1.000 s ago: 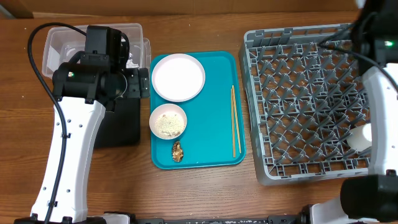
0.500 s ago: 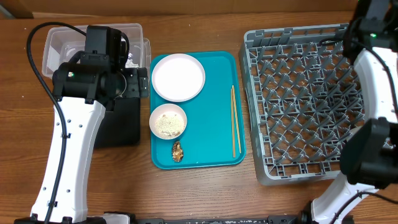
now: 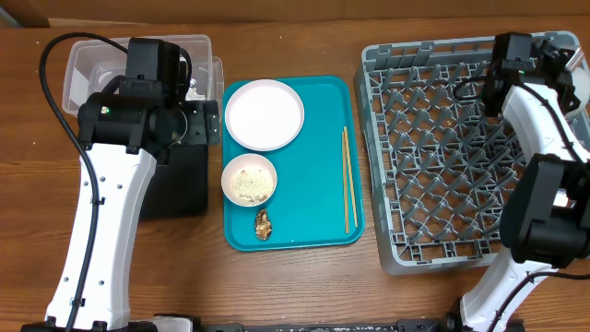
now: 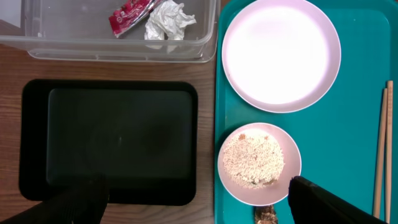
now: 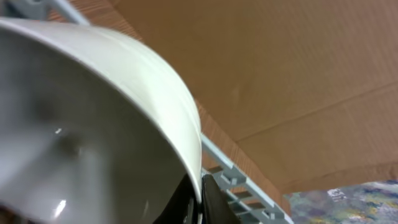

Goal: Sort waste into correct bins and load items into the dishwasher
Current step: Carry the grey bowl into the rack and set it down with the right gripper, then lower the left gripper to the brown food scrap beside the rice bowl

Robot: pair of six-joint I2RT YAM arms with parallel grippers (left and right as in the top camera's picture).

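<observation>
My left gripper [image 4: 193, 196] is open and empty, hovering over the black tray [image 4: 112, 143] and the tray's edge. The clear tub [image 4: 62, 46] holds the red wrapper [image 4: 127, 11] and the white napkin [image 4: 168, 18]. On the teal tray [image 3: 313, 184] lie the white plate [image 3: 265, 113], a bowl of rice scraps [image 3: 250, 179], the brown lump [image 3: 263, 224] and the chopsticks [image 3: 348, 180]. My right gripper [image 5: 198, 199] is shut on the rim of a white bowl [image 5: 81, 124], held over the back right of the grey dish rack [image 3: 442, 157].
The left arm covers part of the clear tub and the black tray in the overhead view. The rack's grid wall [image 5: 236, 177] runs just below the held bowl. A cardboard wall stands behind the table.
My right arm has come down over the rack's back right corner, carrying the white bowl. The left arm has not moved.
</observation>
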